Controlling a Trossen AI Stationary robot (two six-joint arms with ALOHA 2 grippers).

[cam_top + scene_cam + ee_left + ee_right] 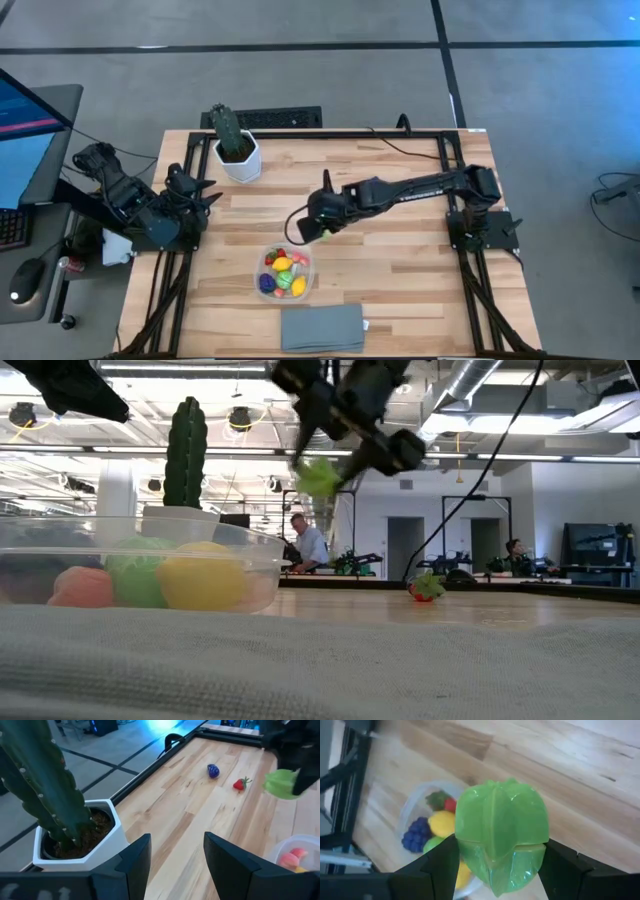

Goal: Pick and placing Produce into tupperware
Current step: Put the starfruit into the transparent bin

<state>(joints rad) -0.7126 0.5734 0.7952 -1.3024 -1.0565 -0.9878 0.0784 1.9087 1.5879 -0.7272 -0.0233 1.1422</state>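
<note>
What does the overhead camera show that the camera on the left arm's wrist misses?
Only the high view shows the folded grey cloth, the left gripper parked by the table's left edge, and the whole tupperware. Only the left wrist view shows a strawberry and a purple piece loose on the table. Both show the cactus and the right gripper holding a green piece.

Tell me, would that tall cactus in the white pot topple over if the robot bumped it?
Probably, if hit high up. The cactus rises far above its white pot, so a nudge near the top would likely lever it over. A low push may just slide it, as the pot looks broad-based, weighted with soil, and stands on smooth wooden table. The left end effector hovers nearest.
</note>
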